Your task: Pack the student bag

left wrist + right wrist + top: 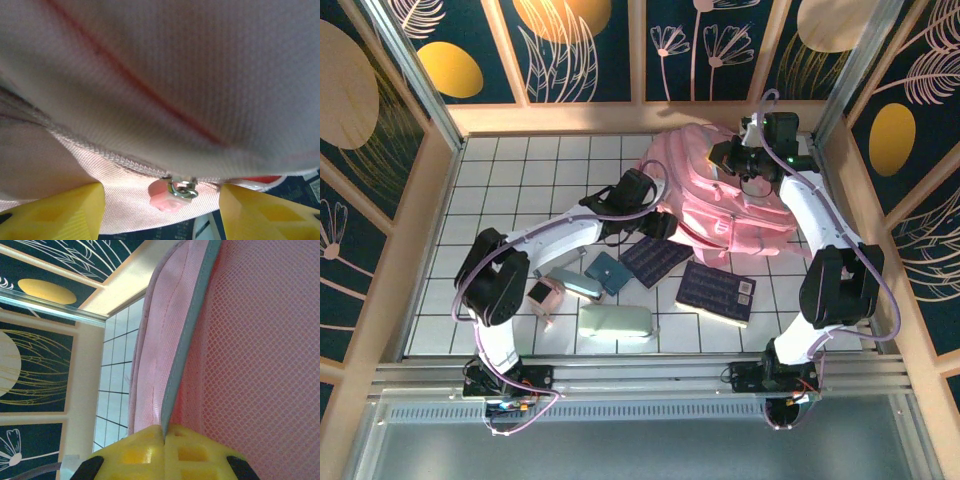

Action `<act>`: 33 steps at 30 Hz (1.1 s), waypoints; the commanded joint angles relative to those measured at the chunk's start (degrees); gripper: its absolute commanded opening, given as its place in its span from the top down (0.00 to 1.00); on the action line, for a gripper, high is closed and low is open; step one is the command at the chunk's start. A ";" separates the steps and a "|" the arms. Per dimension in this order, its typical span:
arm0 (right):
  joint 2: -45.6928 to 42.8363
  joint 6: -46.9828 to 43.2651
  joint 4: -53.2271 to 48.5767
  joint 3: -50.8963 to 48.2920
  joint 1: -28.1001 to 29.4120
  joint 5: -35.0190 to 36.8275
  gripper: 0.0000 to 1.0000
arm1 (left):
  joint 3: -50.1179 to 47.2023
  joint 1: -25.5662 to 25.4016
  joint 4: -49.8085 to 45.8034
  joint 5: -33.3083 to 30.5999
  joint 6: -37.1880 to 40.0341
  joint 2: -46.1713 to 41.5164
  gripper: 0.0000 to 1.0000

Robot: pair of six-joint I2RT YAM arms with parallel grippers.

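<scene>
The student bag (725, 195), a big soft pink backpack, lies at the back right of the tiled table. My left gripper (661, 224) is at its lower left edge. In the left wrist view the yellow fingers (57, 210) stand apart, open. Between them hangs a pink zip pull (171, 194) with a metal ring, untouched, under a zip seam of the bag (165, 75). My right gripper (731, 156) sits on the bag's top. Its fingers (145, 452) are shut on a grey-blue trimmed edge (187, 335) of the bag, next to pink mesh (260, 355).
In front of the bag lie two dark blue notebooks (657, 258) (717, 291), a teal wallet (608, 272), a pale blue item (572, 284), a small pink-white item (542, 293) and a pale green case (615, 322). Wooden walls (440, 170) close in the table.
</scene>
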 commanded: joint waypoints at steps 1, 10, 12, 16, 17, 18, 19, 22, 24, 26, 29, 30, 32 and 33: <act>-2.85 1.74 7.38 0.61 -0.18 -4.32 1.00 | 2.88 -0.57 -1.38 -4.62 -1.01 1.63 0.40; -2.98 2.20 8.52 -0.41 0.04 -5.43 1.00 | 4.30 -0.61 -1.35 -8.32 -0.66 2.29 0.64; -2.88 2.09 8.52 -0.65 0.09 -5.37 1.00 | 4.07 -0.61 -0.83 -7.32 -0.31 2.02 0.70; -2.76 2.04 8.59 -0.81 0.29 -5.40 1.00 | 3.86 -0.61 -0.15 -5.37 0.40 1.73 0.80; -2.66 1.93 8.61 -0.85 0.30 -5.42 1.00 | 3.86 -0.61 -0.06 -5.00 0.65 1.74 0.82; -2.70 1.91 8.61 -0.93 0.26 -5.38 1.00 | 3.64 -0.61 0.09 -4.63 0.86 1.68 0.83; -2.60 1.96 8.61 -1.07 0.33 -5.37 1.00 | 3.41 -0.61 0.43 -4.14 0.98 1.56 0.85; -2.54 1.84 8.61 -1.20 0.39 -5.21 1.00 | 2.49 -0.61 1.47 -3.05 1.10 1.15 0.90; -2.52 1.99 8.61 -1.26 0.42 -5.21 1.00 | 2.05 -0.61 1.95 -2.88 1.01 0.97 0.92; -2.50 1.95 8.61 -1.20 0.55 -5.21 1.00 | 1.86 -0.61 1.96 -3.33 1.03 1.02 0.92; -2.68 2.04 8.54 -0.98 0.93 -5.37 1.00 | 1.67 -0.61 1.87 -5.25 1.01 1.19 0.81; -2.75 2.01 8.51 -0.88 1.03 -5.32 1.00 | 1.66 -0.61 1.78 -5.91 0.98 1.14 0.79; -2.96 2.01 8.43 -0.83 1.34 -5.40 1.00 | 1.92 -0.57 1.61 -6.60 1.01 1.36 0.77; -2.97 2.04 8.40 -0.69 1.40 -5.34 1.00 | 2.17 -0.61 1.45 -6.66 1.01 1.50 0.77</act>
